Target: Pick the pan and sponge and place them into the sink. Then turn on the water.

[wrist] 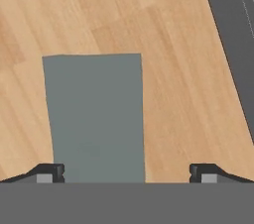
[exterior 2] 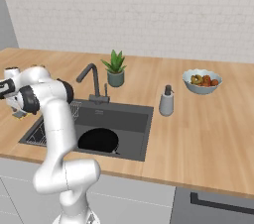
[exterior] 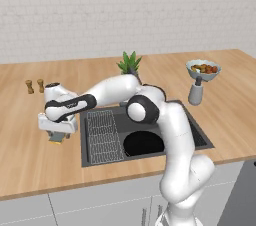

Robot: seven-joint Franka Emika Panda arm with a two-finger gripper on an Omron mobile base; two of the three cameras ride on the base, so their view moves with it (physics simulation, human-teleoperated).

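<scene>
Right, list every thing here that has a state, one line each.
gripper: open, just above the sponge
sponge: flat on the counter, left of the sink, not gripped
pan: already in the sink basin
sink: holds the pan
faucet: no water running

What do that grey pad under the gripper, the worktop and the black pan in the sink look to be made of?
The sponge looks like soft foam: flat matte grey-teal top, no shine, with a yellow edge in the left base view. The counter looks like wood: light planks with visible grain, satin finish. The pan appears to be dark coated metal, uniformly matte black, though the look leaves that open.
</scene>
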